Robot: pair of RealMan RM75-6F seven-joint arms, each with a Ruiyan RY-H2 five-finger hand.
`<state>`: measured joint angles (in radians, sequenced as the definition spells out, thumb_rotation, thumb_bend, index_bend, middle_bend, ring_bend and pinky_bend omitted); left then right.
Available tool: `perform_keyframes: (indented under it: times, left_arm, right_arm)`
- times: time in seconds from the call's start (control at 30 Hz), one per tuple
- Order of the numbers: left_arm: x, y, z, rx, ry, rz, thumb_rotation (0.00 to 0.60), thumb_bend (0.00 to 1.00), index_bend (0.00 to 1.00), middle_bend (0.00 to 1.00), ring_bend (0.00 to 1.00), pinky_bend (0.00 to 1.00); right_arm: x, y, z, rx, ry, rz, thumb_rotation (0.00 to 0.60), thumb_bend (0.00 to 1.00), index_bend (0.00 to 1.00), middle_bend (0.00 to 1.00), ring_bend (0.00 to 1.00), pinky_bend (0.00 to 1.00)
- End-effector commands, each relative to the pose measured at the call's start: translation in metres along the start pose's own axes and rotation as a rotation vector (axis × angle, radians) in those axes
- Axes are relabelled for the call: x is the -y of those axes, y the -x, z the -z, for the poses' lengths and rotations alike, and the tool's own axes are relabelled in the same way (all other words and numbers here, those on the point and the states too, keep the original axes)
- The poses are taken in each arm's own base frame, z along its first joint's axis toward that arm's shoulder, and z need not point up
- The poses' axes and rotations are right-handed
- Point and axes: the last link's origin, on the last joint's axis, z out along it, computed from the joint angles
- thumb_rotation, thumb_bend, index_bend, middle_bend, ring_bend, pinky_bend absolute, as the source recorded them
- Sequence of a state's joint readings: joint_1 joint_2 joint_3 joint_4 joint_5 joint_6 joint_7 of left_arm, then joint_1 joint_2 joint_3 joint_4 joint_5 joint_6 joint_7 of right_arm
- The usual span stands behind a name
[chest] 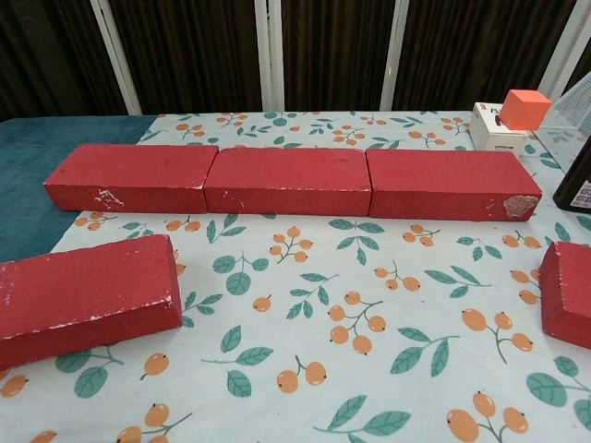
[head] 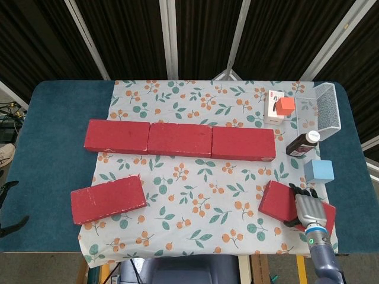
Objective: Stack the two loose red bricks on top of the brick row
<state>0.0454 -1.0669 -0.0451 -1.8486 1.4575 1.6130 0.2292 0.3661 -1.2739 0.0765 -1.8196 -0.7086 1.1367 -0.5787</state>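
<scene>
Three red bricks form the brick row (head: 180, 140) across the floral cloth, also seen in the chest view (chest: 286, 182). One loose red brick (head: 108, 199) lies front left (chest: 83, 295). The other loose red brick (head: 277, 203) lies front right, only its left end showing in the chest view (chest: 568, 293). My right hand (head: 308, 208) lies over its right part, fingers over the far edge and thumb at the near edge, gripping it. Two dark finger-like tips (head: 12, 225) show at the left edge, apparently my left hand; its state is unclear.
Back right stand a white box (head: 273, 112) with an orange cube (head: 286, 105) on it, a wire basket (head: 327, 112), a dark bottle (head: 303, 144) and a blue cube (head: 318, 171) just beyond the right brick. The blue table (head: 53, 154) extends left of the cloth.
</scene>
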Motion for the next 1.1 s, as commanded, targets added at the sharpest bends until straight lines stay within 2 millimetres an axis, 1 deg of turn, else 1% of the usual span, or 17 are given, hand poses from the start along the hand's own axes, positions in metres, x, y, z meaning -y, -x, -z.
perform_keyframes:
  times: [0.03, 0.07, 0.17, 0.23, 0.3, 0.43, 0.57, 0.6, 0.67, 0.77, 0.9, 1.1]
  left_arm:
    - [0.0, 0.0, 0.0, 0.0, -0.001, 0.0, 0.6, 0.01, 0.22, 0.01, 0.04, 0.13]
    - [0.0, 0.0, 0.0, 0.001, 0.0, 0.0, 0.6, 0.01, 0.22, 0.01, 0.04, 0.13]
    - [0.0, 0.0, 0.0, 0.004, 0.001, -0.001, 0.6, 0.01, 0.22, 0.01, 0.04, 0.13]
    - [0.0, 0.0, 0.0, 0.005, 0.002, -0.001, 0.6, 0.01, 0.22, 0.01, 0.04, 0.14]
    - [0.0, 0.0, 0.001, 0.005, 0.002, 0.0, 0.6, 0.01, 0.22, 0.01, 0.04, 0.14]
    - [0.0, 0.0, 0.0, 0.006, 0.003, 0.0, 0.6, 0.01, 0.22, 0.01, 0.04, 0.14]
    - [-0.001, 0.001, -0.001, 0.01, 0.004, -0.003, 0.6, 0.01, 0.22, 0.01, 0.04, 0.14]
    - [0.0, 0.002, -0.001, 0.013, 0.003, -0.005, 0.6, 0.01, 0.22, 0.01, 0.04, 0.14]
    - [0.0, 0.003, -0.002, 0.018, 0.001, -0.007, 0.6, 0.01, 0.22, 0.01, 0.04, 0.14]
    - [0.0, 0.003, -0.004, 0.018, -0.003, -0.01, 0.6, 0.01, 0.22, 0.01, 0.04, 0.14]
    - [0.0, 0.004, -0.005, 0.019, -0.01, -0.014, 0.6, 0.01, 0.22, 0.01, 0.04, 0.14]
    - [0.0, 0.007, -0.009, 0.029, -0.019, -0.024, 0.6, 0.01, 0.22, 0.01, 0.04, 0.14]
  right_arm:
    - [0.0, 0.0, -0.001, -0.012, 0.006, 0.005, 0.6, 0.12, 0.19, 0.33, 0.29, 0.0]
    - [0.0, 0.0, -0.001, -0.012, 0.008, 0.01, 0.6, 0.12, 0.22, 0.35, 0.3, 0.0]
    - [-0.001, 0.0, -0.001, -0.005, 0.01, 0.022, 0.6, 0.12, 0.32, 0.38, 0.31, 0.0]
    - [-0.001, -0.002, -0.001, -0.01, 0.01, 0.02, 0.6, 0.12, 0.37, 0.38, 0.32, 0.0]
    - [-0.001, -0.007, 0.0, -0.027, 0.003, 0.006, 0.6, 0.12, 0.39, 0.38, 0.32, 0.0]
    - [0.005, -0.031, 0.009, -0.076, -0.047, -0.014, 0.6, 0.12, 0.39, 0.38, 0.32, 0.0]
    - [0.019, -0.067, 0.018, -0.141, -0.109, 0.016, 0.6, 0.12, 0.39, 0.38, 0.32, 0.0]
    - [0.026, -0.077, 0.019, -0.158, -0.127, 0.027, 0.6, 0.12, 0.39, 0.38, 0.32, 0.0]
    - [0.045, -0.102, 0.019, -0.18, -0.176, 0.041, 0.6, 0.12, 0.39, 0.38, 0.32, 0.0]
    - [0.074, -0.128, 0.013, -0.163, -0.233, 0.049, 0.6, 0.12, 0.39, 0.38, 0.32, 0.0]
    - [0.114, -0.149, 0.006, -0.108, -0.304, 0.051, 0.6, 0.12, 0.39, 0.38, 0.32, 0.0]
    - [0.176, -0.169, -0.007, -0.075, -0.368, 0.033, 0.6, 0.12, 0.39, 0.38, 0.32, 0.0]
